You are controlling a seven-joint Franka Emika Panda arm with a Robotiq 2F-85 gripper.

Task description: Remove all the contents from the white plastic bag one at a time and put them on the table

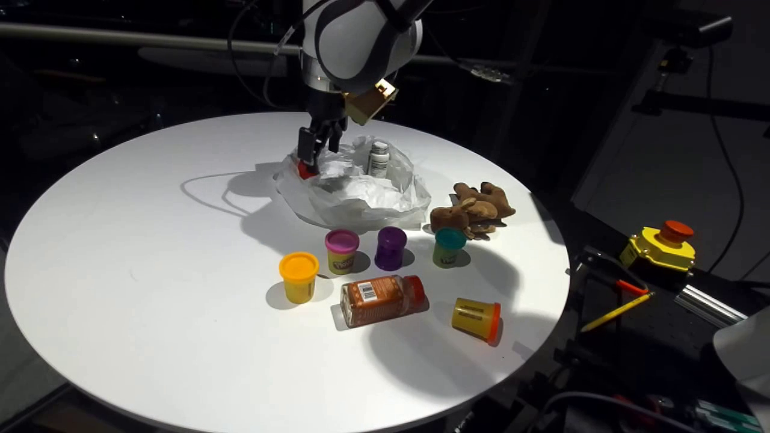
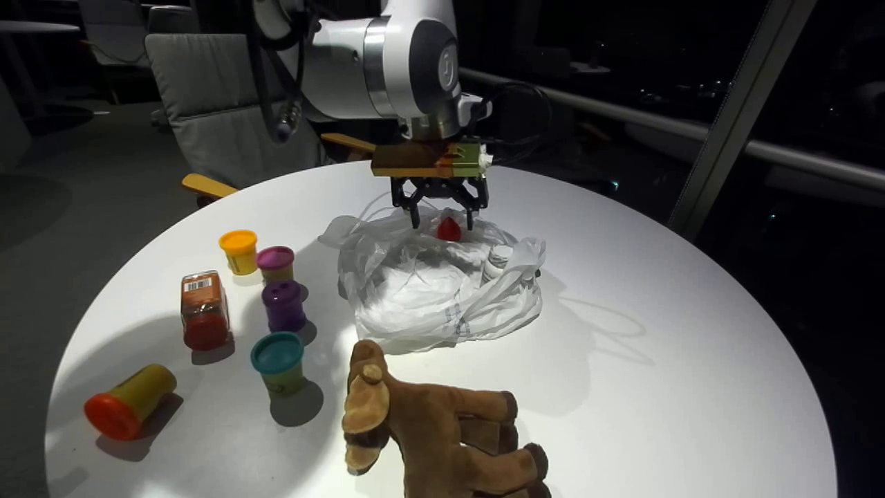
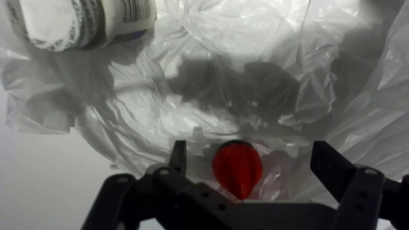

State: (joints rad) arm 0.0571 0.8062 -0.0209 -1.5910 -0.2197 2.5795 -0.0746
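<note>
- A round white surface (image 1: 150, 313) in a dark room; in an exterior view a grey chair (image 2: 207, 76) shows behind it.
- The bag (image 2: 408, 311) lies on it, gaping and crumpled. Inside, near its rim, sits a red piece (image 3: 238, 169); how much more of it the film hides, I cannot tell.
- The tool (image 3: 249, 149) is spread at that rim, one finger (image 3: 330, 169) on either side of the piece, holding nothing.
- Closing could pinch loose folds of the bag as well; lifting would then drag the bag along.
- The piece tapers, so a grip on its narrow end may slip and drop it back into the bag.
- The bottle (image 1: 378, 161) stands in the bag too, apart from the piece; a tug on the bag might tip it.
- Just beside the bag lies the toy (image 2: 422, 422); the pink tub (image 1: 342, 252), purple jar (image 1: 390, 248) and teal tub (image 1: 447, 251) stand near, crowding that side for setting down.
- Farther from the bag: yellow tub (image 1: 299, 278), spice jar (image 1: 382, 299) and orange tub (image 1: 476, 320); the last two lie sideways, and the tub could roll if bumped.
</note>
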